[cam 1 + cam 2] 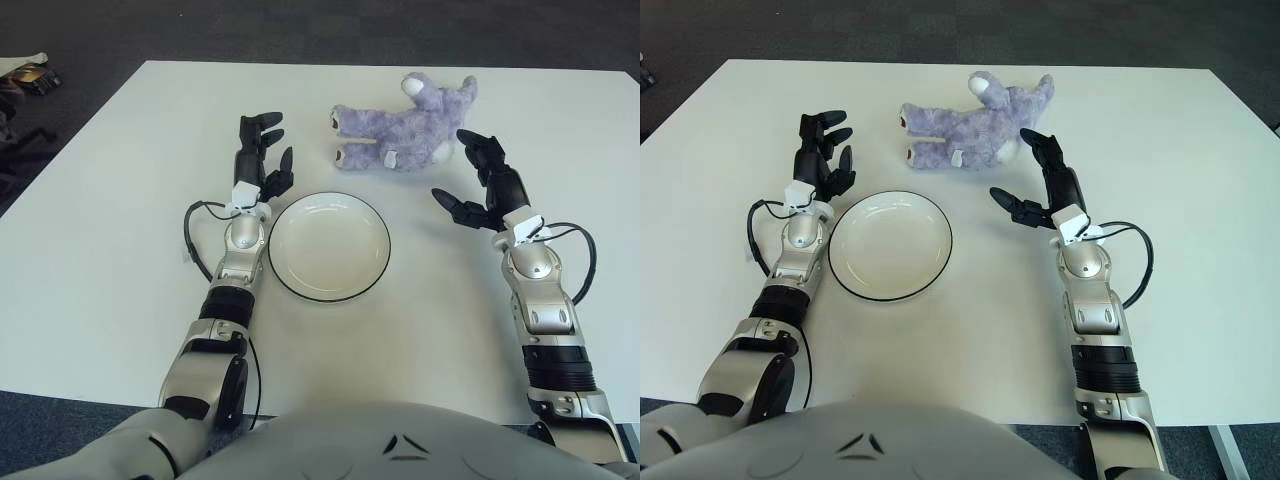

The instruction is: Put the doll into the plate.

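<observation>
Doll: the purple plush doll (400, 128) lies on its side on the white bench (100, 230), beyond the plate and a little to the robot's right, feet toward the left, head toward the far right
Plate: the white plate (329, 246) with a dark rim sits near the middle of the bench, nothing in it, apart from the doll
Right hand: the right hand (482, 185) is just beside the doll's head end, fingers spread wide, thumb reaching out toward the plate side, holding nothing and, as far as the views show, not touching the plush
Left hand: the left hand (262, 162) shows just left of the plate's far rim, fingers loosely extended, holding nothing
Step in hand: judged as the reach toward the doll, grasp not yet made
Risk, grasp: the hand comes at one end of a long, soft body, so closing there may catch only fur or an arm and the doll could droop or slip out when lifted
Risk, push: fingers meeting the plush before closing could shove it farther away
Risk, placement: the doll looks about as long as the plate is wide, so it may end up draped over the rim
</observation>
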Tool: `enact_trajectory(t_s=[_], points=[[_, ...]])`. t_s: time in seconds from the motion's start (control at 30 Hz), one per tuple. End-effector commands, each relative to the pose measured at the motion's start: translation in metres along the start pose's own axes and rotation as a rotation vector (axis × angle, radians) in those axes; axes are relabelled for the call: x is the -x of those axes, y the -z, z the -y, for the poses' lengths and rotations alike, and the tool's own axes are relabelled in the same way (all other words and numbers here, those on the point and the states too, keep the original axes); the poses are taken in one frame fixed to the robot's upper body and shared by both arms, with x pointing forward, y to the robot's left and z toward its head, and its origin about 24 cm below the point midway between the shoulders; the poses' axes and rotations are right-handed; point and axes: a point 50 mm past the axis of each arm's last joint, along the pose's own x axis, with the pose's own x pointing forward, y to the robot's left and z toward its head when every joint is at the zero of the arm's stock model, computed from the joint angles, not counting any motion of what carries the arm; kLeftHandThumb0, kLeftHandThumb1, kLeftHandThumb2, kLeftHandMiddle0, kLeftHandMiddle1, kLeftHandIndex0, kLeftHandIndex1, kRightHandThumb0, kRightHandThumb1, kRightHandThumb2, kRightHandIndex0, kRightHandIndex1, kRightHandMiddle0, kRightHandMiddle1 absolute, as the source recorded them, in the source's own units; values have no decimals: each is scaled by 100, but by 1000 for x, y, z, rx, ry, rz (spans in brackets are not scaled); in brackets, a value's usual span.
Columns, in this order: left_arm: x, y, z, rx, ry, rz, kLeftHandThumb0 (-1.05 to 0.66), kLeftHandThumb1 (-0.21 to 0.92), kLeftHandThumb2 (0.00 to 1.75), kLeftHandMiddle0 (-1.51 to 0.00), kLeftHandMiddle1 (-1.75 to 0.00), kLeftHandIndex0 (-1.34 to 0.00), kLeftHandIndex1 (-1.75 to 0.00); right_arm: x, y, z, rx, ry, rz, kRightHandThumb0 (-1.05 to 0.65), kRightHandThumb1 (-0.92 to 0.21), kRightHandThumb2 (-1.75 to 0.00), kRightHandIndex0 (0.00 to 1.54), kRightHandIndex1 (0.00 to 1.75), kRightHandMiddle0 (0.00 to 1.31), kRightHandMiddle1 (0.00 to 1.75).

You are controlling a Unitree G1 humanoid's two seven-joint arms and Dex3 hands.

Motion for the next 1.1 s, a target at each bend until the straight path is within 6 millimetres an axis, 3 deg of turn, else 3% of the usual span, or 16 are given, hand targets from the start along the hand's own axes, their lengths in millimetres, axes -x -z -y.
enact_trajectory(t_s=[0.0,0.43,0.67,0.83,1.07], points=[[27,27,-6,-39,1,-127,-77,92,60,-11,-104,0,-117,-3,-6,2,127,32,81,-96,-65,-42,3,19,0,48],[28,27,-5,-44,-4,-119,-75,92,57,-11,-104,0,-119,-4,-20,-3,263,99,206,-97,-63,-45,11,22,0,80],[28,27,-5,-33,0,-121,-71,92,57,-12,-101,0,-123,-8,-30,-3,333,113,229,-94,-60,-46,15,24,0,85],[28,27,-4,-9,6,-130,-67,91,57,-15,-94,0,-124,-11,-35,-4,389,117,221,-80,-42,-70,12,33,0,79],[28,26,-4,12,10,-135,-64,89,58,-16,-90,0,-124,-17,-38,-4,546,119,209,-67,-28,-86,8,38,0,69]])
